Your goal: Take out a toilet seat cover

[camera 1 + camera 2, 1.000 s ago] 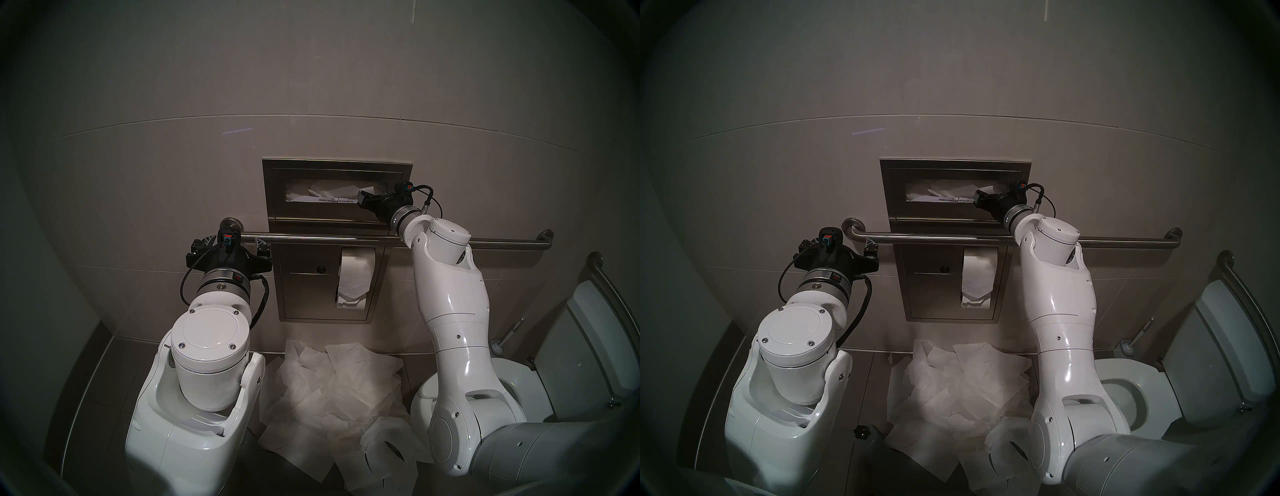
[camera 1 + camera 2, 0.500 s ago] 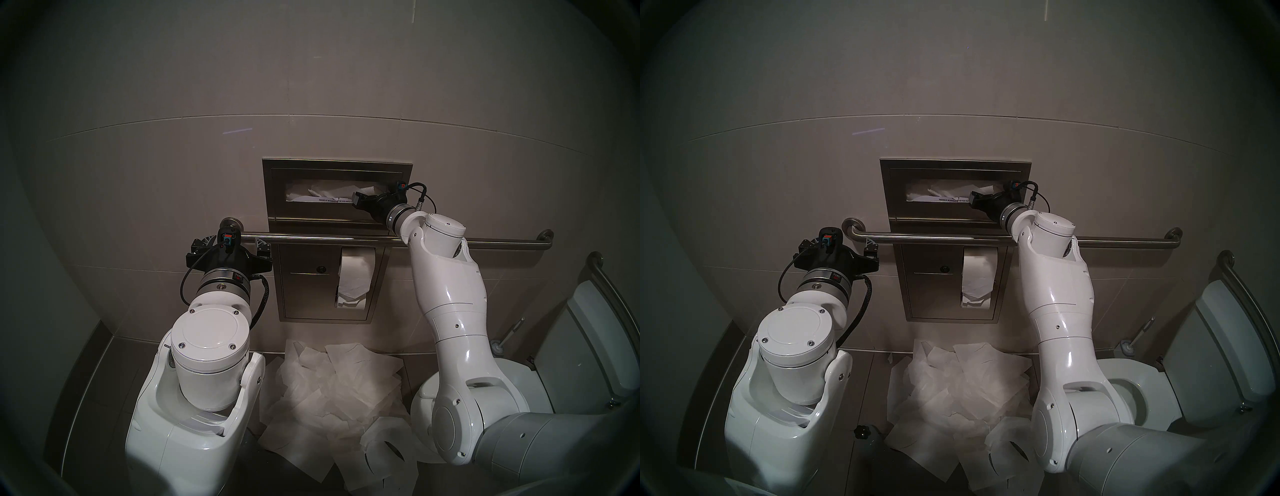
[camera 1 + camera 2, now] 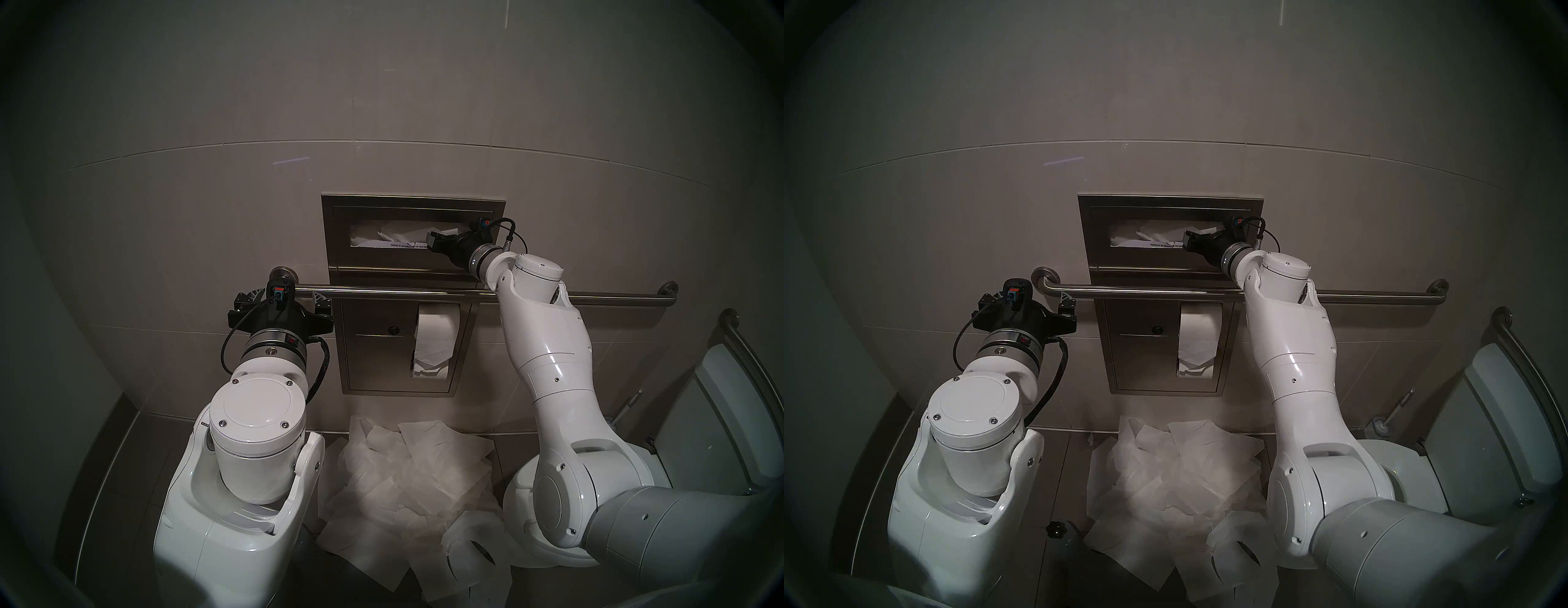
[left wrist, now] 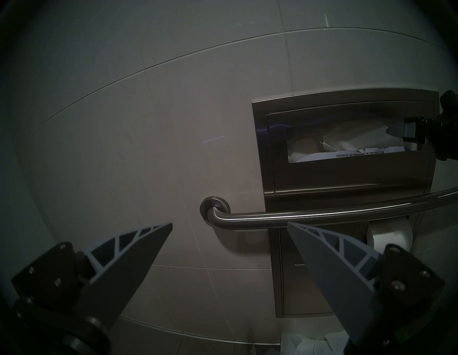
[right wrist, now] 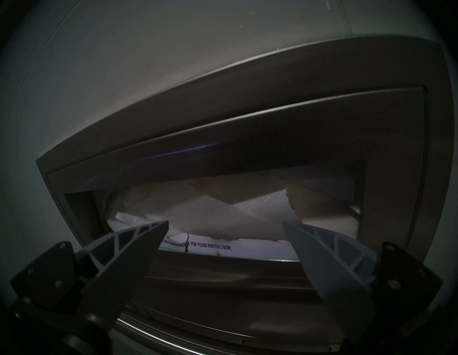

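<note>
Grey tiled wall [image 3: 212,191] fills the head views, with a steel dispenser [image 3: 413,204] recessed in it above a grab bar [image 3: 403,293] and a toilet-paper roll [image 3: 437,335]. Crinkled toilet seat cover [image 3: 394,235] tissue shows in the dispenser slot, and loose sheets [image 3: 407,475] lie heaped on the floor below. At the slot's right end sits the right gripper [image 3: 430,242]; the left gripper [image 3: 282,299] hangs near the bar's left end, well apart from the dispenser.

From the left wrist, the left gripper [image 4: 229,224] has its fingers spread wide, empty, facing the wall.

From the right wrist, the right gripper [image 5: 225,223] has its fingers parted, holding nothing, tips just before the toilet seat cover [image 5: 223,215] inside the slot.
</note>
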Robot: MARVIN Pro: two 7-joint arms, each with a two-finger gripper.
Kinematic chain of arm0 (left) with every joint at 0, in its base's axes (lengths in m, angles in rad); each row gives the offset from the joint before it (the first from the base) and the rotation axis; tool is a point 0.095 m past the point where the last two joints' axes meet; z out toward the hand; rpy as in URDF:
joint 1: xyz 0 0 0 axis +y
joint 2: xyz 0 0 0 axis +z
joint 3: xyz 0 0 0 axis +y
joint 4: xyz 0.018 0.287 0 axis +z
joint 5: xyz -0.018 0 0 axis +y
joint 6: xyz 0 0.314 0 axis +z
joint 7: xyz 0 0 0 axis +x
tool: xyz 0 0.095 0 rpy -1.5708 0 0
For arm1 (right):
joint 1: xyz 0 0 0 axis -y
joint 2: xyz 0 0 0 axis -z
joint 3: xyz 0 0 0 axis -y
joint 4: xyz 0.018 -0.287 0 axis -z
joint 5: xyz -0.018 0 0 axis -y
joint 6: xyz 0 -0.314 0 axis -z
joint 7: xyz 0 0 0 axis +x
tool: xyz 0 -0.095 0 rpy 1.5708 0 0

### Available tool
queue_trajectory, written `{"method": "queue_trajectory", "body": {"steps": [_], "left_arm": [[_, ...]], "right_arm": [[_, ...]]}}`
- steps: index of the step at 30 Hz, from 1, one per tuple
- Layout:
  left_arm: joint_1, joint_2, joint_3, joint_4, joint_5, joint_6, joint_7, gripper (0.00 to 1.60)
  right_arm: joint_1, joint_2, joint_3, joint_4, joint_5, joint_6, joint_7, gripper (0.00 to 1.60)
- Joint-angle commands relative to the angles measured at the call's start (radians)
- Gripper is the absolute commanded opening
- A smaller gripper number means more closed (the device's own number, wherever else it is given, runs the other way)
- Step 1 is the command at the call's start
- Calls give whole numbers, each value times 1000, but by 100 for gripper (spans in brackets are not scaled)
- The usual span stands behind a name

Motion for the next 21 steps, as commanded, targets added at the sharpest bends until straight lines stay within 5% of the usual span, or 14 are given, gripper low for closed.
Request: {"method": "queue_trajectory", "body": {"steps": [1, 11, 21], "left_arm": [[-19, -1, -2, -31, 5, -8, 2, 160], [-19, -1, -2, -32, 5, -8, 2, 160], [-19, -1, -2, -31, 5, -8, 2, 160]], "right_arm": [[96, 5, 35, 6, 25, -52, 13, 160], [111, 5, 43, 41, 32, -88, 32, 160], [186, 6, 15, 174, 35, -113, 88, 160]]}}
